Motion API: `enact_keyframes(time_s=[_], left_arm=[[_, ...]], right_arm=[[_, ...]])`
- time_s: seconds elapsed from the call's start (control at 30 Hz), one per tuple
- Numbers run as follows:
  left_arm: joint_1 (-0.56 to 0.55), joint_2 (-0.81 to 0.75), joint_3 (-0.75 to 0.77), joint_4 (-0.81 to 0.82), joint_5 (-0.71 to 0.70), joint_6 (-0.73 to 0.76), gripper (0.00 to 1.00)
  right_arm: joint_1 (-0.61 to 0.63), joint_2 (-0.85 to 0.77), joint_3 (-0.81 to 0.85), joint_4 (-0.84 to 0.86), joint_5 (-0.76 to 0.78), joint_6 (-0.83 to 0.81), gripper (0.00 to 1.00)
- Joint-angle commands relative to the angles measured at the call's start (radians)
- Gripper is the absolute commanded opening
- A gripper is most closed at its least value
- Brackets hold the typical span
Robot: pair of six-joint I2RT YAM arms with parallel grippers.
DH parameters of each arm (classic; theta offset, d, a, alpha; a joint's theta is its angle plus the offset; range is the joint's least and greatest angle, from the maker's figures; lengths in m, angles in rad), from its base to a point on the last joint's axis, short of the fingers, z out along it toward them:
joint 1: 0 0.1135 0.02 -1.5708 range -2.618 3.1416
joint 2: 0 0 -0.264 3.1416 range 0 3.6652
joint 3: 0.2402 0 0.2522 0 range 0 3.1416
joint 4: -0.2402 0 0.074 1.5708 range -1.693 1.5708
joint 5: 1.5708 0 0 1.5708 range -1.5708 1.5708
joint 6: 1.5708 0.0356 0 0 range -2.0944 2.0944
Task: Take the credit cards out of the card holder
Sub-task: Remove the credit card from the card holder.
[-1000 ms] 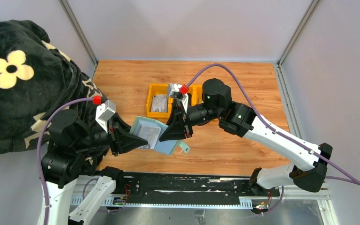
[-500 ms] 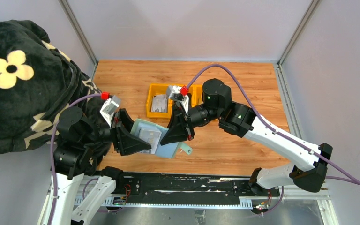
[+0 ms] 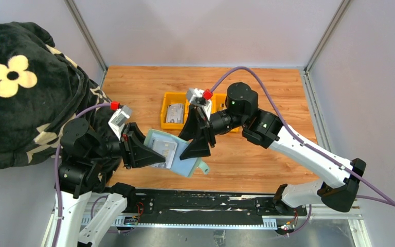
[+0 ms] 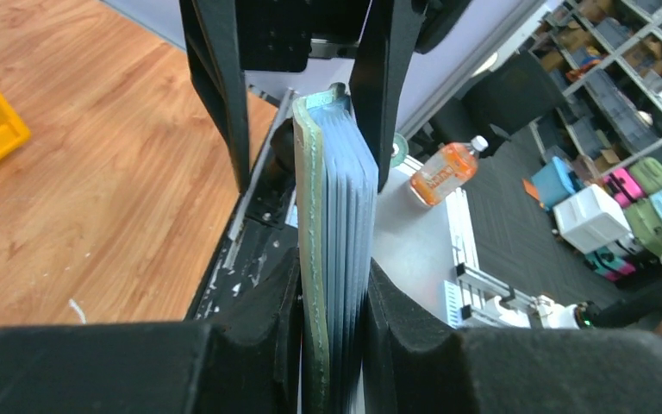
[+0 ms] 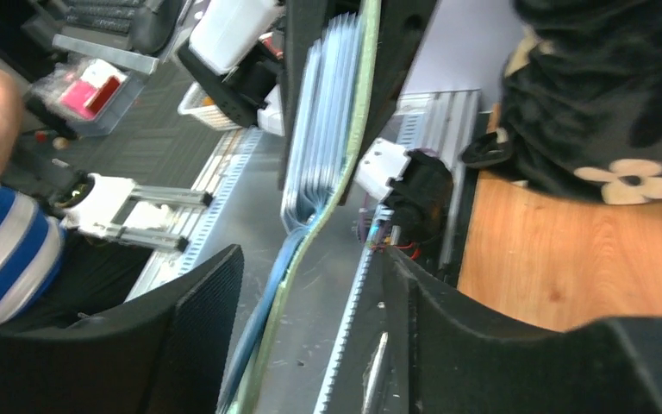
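Observation:
The card holder hangs open above the table's near edge, sage-green outside and pale blue inside. My left gripper is shut on its left half; the left wrist view shows the holder edge-on, pinched between both pads. A silver-grey credit card shows in a clear pocket. My right gripper is open and straddles the holder's right half. In the right wrist view that flap runs between the spread fingers, nearer the left pad, and contact cannot be told. Another grey card lies in the yellow tray.
The yellow tray sits mid-table just behind the right wrist. A dark flowered blanket fills the left side beside the left arm. A black rail runs along the near edge below the holder. Grey walls bound the table.
My right gripper's jaws have opened off the holder's right half and the wrist has shifted slightly up and right. The left arm shifted a little, still holding the holder.

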Motion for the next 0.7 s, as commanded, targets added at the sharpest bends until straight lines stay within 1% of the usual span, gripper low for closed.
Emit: enact_keyframes(time_s=[0.0,0.03,0.07,0.1,0.17,0.2,0.23,0.3,0.37,0.5,0.67], left_arm=[[0.0,0.013,0.061,-0.123,-0.121,0.125,0.07],[0.0,0.02,0.07,-0.154,-0.161,0.15,0.06],[0.0,0.027,0.08,-0.178,-0.218,0.169,0.05],[0.0,0.03,0.088,-0.191,-0.272,0.186,0.05],[0.0,0.027,0.089,-0.187,-0.374,0.205,0.04],[0.0,0.023,0.086,-0.175,-0.414,0.206,0.03],[0.0,0.02,0.078,-0.16,-0.444,0.198,0.02],[0.0,0.02,0.069,-0.132,-0.487,0.177,0.0],[0.0,0.025,0.063,-0.116,-0.506,0.165,0.0],[0.001,0.031,0.061,-0.114,-0.499,0.158,0.0],[0.0,0.03,0.063,-0.101,-0.479,0.148,0.0]], right_arm=[[-0.088,-0.054,0.029,0.011,0.057,0.008,0.73],[-0.107,-0.081,0.035,0.006,0.144,0.023,0.78],[-0.118,-0.105,0.038,0.007,0.22,0.034,0.79],[-0.122,-0.128,0.036,0.013,0.302,0.041,0.79],[-0.122,-0.169,0.012,0.058,0.416,0.089,0.78],[-0.122,-0.184,-0.005,0.078,0.454,0.118,0.77],[-0.122,-0.195,-0.023,0.091,0.471,0.159,0.74],[-0.118,-0.205,-0.064,0.176,0.45,0.239,0.69],[-0.094,-0.19,-0.099,0.264,0.393,0.317,0.66],[-0.039,-0.132,-0.118,0.274,0.351,0.352,0.62],[-0.024,-0.087,-0.174,0.362,0.314,0.42,0.58]])
